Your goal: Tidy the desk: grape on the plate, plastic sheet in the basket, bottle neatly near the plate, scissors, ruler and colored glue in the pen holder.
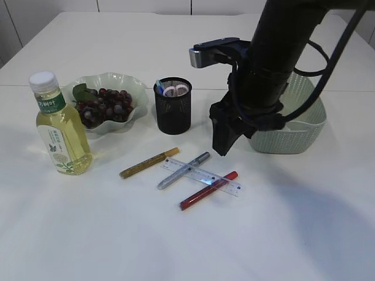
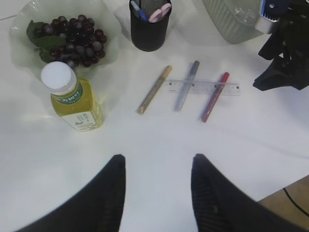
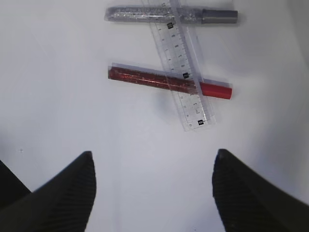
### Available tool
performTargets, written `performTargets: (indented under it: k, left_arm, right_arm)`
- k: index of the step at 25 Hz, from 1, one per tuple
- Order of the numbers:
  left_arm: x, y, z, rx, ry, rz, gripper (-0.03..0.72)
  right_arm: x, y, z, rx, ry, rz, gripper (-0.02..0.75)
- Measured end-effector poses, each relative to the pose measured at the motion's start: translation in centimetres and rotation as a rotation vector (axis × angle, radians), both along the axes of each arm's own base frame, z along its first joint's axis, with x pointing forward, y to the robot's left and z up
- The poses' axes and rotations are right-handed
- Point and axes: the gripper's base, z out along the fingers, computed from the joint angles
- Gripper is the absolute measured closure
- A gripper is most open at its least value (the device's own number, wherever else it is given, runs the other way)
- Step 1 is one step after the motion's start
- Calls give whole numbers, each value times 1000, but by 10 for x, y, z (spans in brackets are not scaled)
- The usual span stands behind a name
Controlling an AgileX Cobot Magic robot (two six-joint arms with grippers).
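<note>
The bottle (image 1: 60,126) of yellow liquid stands left of the green plate (image 1: 136,93), which holds the grapes (image 1: 105,105). The black pen holder (image 1: 173,111) holds pink-handled scissors (image 1: 176,90). Gold (image 1: 149,163), silver (image 1: 183,170) and red (image 1: 208,191) glue pens lie in front of it. The clear ruler (image 1: 202,176) lies across the silver and red ones. My right gripper (image 1: 221,146) hovers open just above and right of them; its wrist view shows the ruler (image 3: 181,67) and red glue (image 3: 164,81) ahead of the jaws (image 3: 153,162). My left gripper (image 2: 158,162) is open, high above the near table. I cannot make out the plastic sheet.
The pale green basket (image 1: 290,132) stands at the right, partly behind my right arm. From the left wrist view the bottle (image 2: 75,99), the pen holder (image 2: 149,26) and the three glue pens lie well ahead. Bare table lies in front.
</note>
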Motion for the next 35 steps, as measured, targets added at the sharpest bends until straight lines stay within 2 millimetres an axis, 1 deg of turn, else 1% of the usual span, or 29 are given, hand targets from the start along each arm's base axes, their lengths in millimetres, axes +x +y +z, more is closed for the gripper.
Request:
performTargets:
  k: [5,9,15,19,25,28,31,35]
  left_arm:
    - [-1,1,1,3,-6,2,356]
    - [-1,1,1,5,-7,3,356]
    - [-1,1,1,5,-7,3,356]
    - [-1,1,1,5,-7,3,356]
    - [-1,1,1,5,-7,3,356]
    - [-1,1,1,5,-7,3,356]
    - [-1,1,1,5,-7,3,356]
    - [-1,1,1,5,-7,3,356]
  right_arm:
    - [3,4,-3,7,-37,68,155]
    - [7,14,-6,26,-99,106,155]
    - [14,31,-46,-2,-58,170,155]
    - [20,35,-67,-16,-34,172,155]
    - [34,43,-78,-7,-53,167,155]
    - [39,45,-80,-1,-62,165,155]
    - [41,47,-83,0,-62,164,155]
    - [42,47,-93,-7,-45,164,155]
